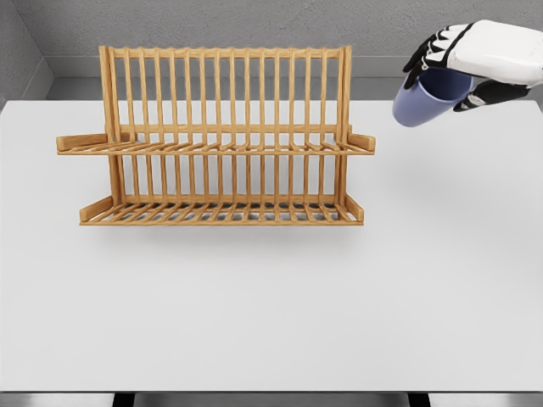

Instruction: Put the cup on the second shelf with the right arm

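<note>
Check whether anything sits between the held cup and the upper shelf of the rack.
Nothing visible does. The right hand holds the blue cup in the air, right of the wooden rack. The upper shelf is bare, and only open space lies between them.

Simulated test bench, not a lived-in room

A wooden dish rack [216,140] is being shown on a plain white table [271,314], backed by bare grey walls [254,25], all flatly rendered.

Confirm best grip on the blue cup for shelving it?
Around the side wall, from above, likely as the right hand has it now: the blue cup hangs tilted in the air, right of the wooden rack, with its lower wall and end left clear for setting down.
</note>
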Motion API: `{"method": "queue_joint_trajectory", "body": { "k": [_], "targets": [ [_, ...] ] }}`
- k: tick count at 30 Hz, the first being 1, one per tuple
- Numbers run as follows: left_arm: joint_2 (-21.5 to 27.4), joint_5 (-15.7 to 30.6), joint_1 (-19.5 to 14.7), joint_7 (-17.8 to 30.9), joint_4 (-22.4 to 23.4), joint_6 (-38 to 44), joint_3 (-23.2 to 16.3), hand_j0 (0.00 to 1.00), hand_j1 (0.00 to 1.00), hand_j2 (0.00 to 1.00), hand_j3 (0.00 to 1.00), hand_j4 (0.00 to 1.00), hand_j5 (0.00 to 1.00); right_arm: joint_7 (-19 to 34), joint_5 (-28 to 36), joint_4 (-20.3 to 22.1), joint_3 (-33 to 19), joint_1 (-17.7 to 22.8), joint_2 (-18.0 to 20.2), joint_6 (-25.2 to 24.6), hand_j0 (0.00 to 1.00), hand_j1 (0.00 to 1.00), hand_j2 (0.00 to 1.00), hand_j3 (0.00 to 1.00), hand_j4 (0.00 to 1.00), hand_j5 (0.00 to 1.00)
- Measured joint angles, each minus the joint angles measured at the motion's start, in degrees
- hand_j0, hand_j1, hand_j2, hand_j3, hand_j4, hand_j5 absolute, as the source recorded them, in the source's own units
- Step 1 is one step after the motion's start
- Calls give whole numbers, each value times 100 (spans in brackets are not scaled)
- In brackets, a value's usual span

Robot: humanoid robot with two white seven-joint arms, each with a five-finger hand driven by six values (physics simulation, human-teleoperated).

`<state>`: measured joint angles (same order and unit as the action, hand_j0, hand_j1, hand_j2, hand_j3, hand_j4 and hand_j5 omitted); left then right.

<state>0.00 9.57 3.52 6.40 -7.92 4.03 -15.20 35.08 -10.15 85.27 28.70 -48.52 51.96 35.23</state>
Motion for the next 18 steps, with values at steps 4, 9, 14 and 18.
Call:
{"method": "queue_joint_trajectory", "body": {
  "k": [4, 9, 14, 18],
  "targets": [
    [0, 0, 0, 0, 0, 0, 0, 100, 100, 100, 100, 100, 100, 2, -19, 336, -5, 0, -76, 2, 63, 63, 63, 63, 63, 63],
    [0, 1, 0, 0, 0, 0, 0, 100, 100, 100, 100, 100, 100, 4, -28, 681, -4, -62, -163, 3, 63, 63, 63, 63, 63, 63],
    [0, 0, 0, 0, 0, 1, 0, 100, 100, 100, 100, 100, 100, 2, -22, 1008, -1, -61, -179, 1, 63, 63, 63, 63, 63, 63],
    [0, 0, 0, 0, 0, 0, 0, 100, 100, 100, 100, 100, 100, 0, -11, 1272, -1, -61, -199, -43, 63, 63, 63, 63, 63, 63]
  ]
}}
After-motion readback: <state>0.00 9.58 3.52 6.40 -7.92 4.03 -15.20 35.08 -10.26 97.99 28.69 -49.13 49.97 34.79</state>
